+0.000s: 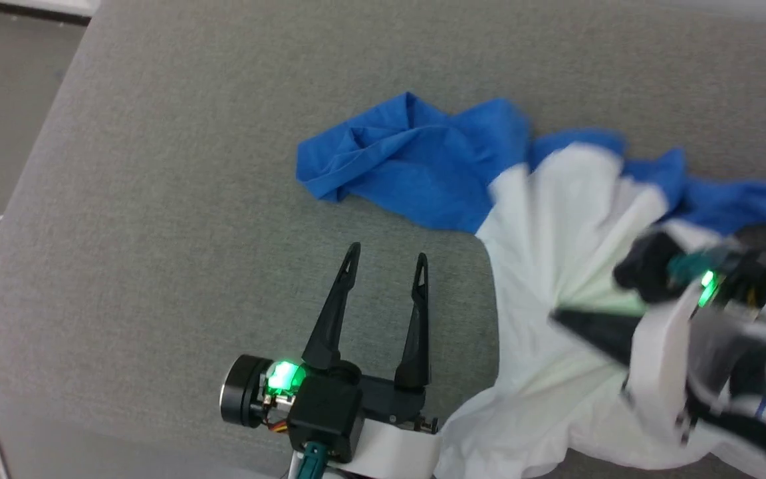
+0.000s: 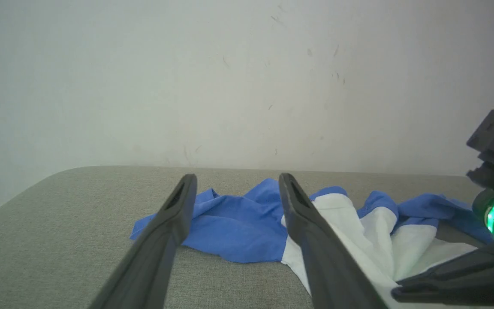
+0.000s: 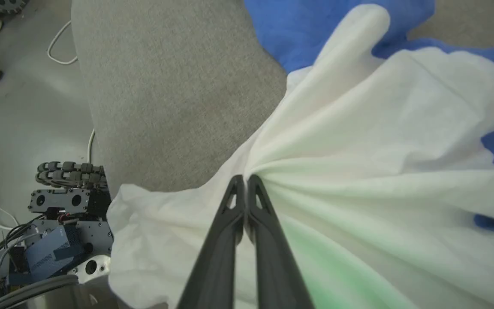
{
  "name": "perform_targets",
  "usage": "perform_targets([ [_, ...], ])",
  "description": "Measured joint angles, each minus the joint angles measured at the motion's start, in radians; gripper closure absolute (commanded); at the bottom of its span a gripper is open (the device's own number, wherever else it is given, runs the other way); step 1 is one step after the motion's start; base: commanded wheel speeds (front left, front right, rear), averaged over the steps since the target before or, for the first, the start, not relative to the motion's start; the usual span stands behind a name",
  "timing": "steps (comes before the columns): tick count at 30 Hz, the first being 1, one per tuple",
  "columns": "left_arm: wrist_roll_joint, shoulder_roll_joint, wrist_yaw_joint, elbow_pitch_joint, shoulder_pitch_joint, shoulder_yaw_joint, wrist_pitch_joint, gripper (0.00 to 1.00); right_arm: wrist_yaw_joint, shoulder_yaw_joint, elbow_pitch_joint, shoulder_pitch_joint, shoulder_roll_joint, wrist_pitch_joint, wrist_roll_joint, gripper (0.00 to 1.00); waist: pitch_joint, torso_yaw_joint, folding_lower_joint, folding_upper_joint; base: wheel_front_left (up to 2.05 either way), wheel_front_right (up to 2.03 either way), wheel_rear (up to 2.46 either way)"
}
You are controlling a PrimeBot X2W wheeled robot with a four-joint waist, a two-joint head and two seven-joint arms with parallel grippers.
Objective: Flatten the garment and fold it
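Pinching gathered white jersey, my right tool (image 3: pixel 243 182) is clamped on the garment (image 1: pixel 556 219) near the grey fabric desk's (image 1: pixel 190 199) edge; my left tool (image 1: pixel 386 256) stands apart over bare desk, crumpled blue sleeves (image 1: pixel 416 159) beyond.

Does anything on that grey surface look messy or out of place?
The shirt lies crumpled on the grey surface: blue sleeves bunched, white body drawn into pleats fanning from where the right gripper pinches it.
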Motion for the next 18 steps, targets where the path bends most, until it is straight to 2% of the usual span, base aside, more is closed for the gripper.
perform_targets([
  [5, -0.01, -0.001, -0.015, 0.003, 0.001, 0.007, 0.0, 0.0, 0.0, 0.072, -0.073, 0.132, 0.002, 0.033, 0.046, 1.0, -0.028, -0.032, -0.0001, 0.0, 0.0, 0.0, 0.0],
  [7, -0.01, -0.001, -0.019, 0.005, 0.001, 0.011, 0.0, 0.0, 0.0, 0.084, -0.064, 0.165, 0.009, 0.029, 0.038, 0.53, -0.034, -0.044, -0.0001, 0.0, 0.0, 0.0, 0.0],
  [8, -0.01, -0.001, -0.022, 0.006, 0.002, 0.012, 0.0, 0.0, 0.0, 0.084, -0.059, 0.168, 0.015, 0.011, 0.021, 0.0, -0.037, -0.05, -0.0001, 0.0, 0.0, 0.0, 0.0],
  [14, -0.01, -0.001, -0.031, 0.009, 0.011, 0.026, 0.0, 0.0, 0.001, -0.017, -0.049, 0.168, 0.063, -0.102, -0.007, 0.0, -0.047, -0.08, -0.0001, 0.0, 0.0, 0.0, 0.0],
  [18, -0.009, -0.002, -0.031, 0.009, 0.011, 0.031, 0.0, 0.0, 0.001, -0.203, -0.066, 0.183, 0.058, -0.143, 0.046, 0.0, -0.049, -0.096, -0.0001, 0.0, 0.0, 0.0, 0.0],
])
